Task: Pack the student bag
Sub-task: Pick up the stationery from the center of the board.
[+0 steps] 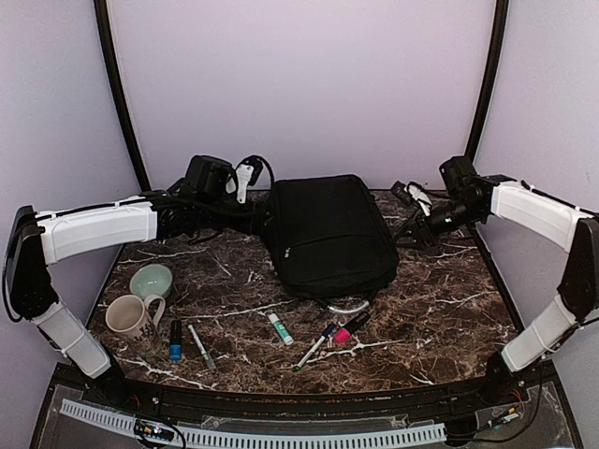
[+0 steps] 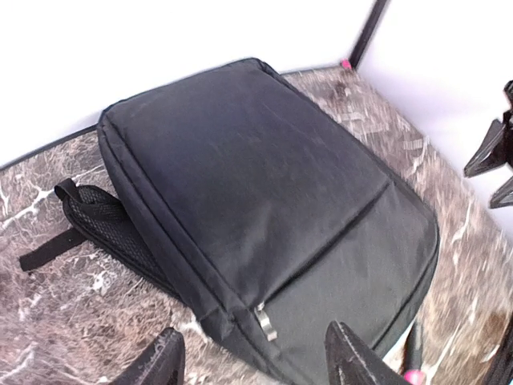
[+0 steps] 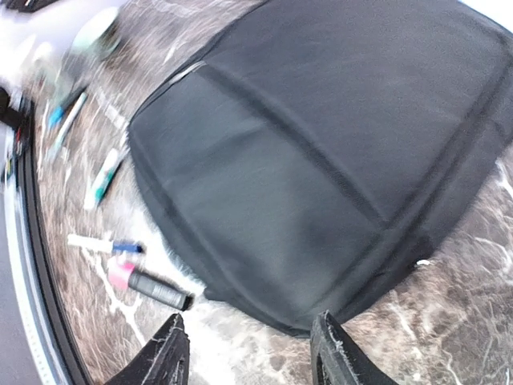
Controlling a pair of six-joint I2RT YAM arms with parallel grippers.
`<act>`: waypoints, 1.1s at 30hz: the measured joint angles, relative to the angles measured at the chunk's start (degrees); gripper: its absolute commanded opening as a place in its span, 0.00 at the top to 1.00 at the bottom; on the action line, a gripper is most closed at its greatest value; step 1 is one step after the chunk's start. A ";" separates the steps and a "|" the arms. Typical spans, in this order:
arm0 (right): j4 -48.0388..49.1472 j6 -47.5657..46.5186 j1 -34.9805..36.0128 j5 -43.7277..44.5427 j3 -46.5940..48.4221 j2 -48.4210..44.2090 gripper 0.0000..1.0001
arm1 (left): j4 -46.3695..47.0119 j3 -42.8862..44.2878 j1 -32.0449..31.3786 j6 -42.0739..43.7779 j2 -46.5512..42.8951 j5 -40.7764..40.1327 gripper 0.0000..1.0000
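The student bag (image 1: 328, 234) is a large black backpack lying flat in the middle of the table, zipped shut. My left gripper (image 1: 266, 224) is open and empty at its left edge. In the left wrist view the bag (image 2: 264, 192) fills the frame, and a silver zipper pull (image 2: 265, 321) lies just ahead of my left gripper (image 2: 255, 365). My right gripper (image 1: 410, 234) is open and empty at the bag's right edge. In the right wrist view the bag's (image 3: 337, 144) corner lies just ahead of my right gripper (image 3: 250, 357).
In front of the bag lie a green glue stick (image 1: 280, 328), a pen (image 1: 316, 346) and a pink-and-black marker (image 1: 351, 327). At front left stand a green bowl (image 1: 151, 280), a mug (image 1: 131, 316), a blue-capped stick (image 1: 175, 340) and a white marker (image 1: 201, 346).
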 measured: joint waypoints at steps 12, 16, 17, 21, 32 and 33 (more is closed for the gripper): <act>1.38 -13.70 22.77 8.87 -12.57 -7.80 0.55 | -3.21 -2.86 -2.89 19.23 -2.71 1.20 0.37; 1.53 -16.74 29.57 15.23 -11.63 -2.08 0.56 | -2.54 -4.92 -2.86 21.84 -3.17 -0.20 0.37; 1.53 -16.74 29.57 15.23 -11.63 -2.08 0.56 | -2.49 -5.40 -2.86 22.01 -3.19 -0.35 0.37; 1.68 -18.97 34.88 20.28 -10.10 3.52 0.56 | -3.32 -6.40 -2.84 22.18 -3.17 -0.63 0.37; 2.49 -22.38 37.79 27.65 -7.26 12.61 0.52 | -3.32 -6.67 -2.84 22.21 -5.62 -0.39 0.37; 2.45 -22.67 37.77 27.93 -7.04 13.03 0.52 | -3.34 -6.67 -2.84 22.18 -5.77 -0.37 0.37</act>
